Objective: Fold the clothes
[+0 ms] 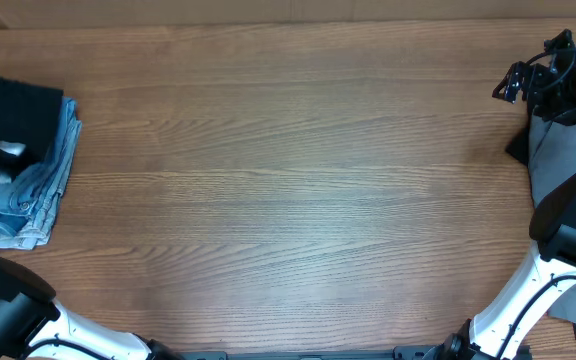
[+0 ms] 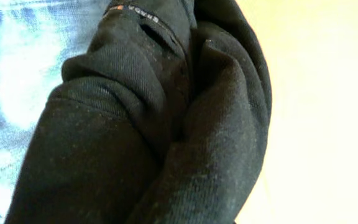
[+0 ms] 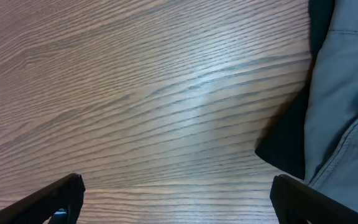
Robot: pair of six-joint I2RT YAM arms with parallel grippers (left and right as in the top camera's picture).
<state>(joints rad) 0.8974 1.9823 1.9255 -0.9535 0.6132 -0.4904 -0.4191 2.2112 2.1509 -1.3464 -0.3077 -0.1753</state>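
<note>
Black shirt (image 2: 166,124) bunched close before left tool, denim (image 2: 17,62) beside it. Left tool closed; grip on cloth unclear. Right tool (image 3: 176,183) gaped wide, empty, above table (image 3: 135,93), grey garment (image 3: 347,93) just right, probably readied for pickup.

Brown wood-grain table (image 1: 288,180), soft even light

On your worktop (image 1: 288,200), the denim stack (image 1: 38,190) sits at the left edge, with the shirt (image 1: 13,110) lying on its rear part. A loose garment (image 1: 556,150) lies at the worktop's right edge, with the right pincer (image 3: 176,199) just left of it.
</note>
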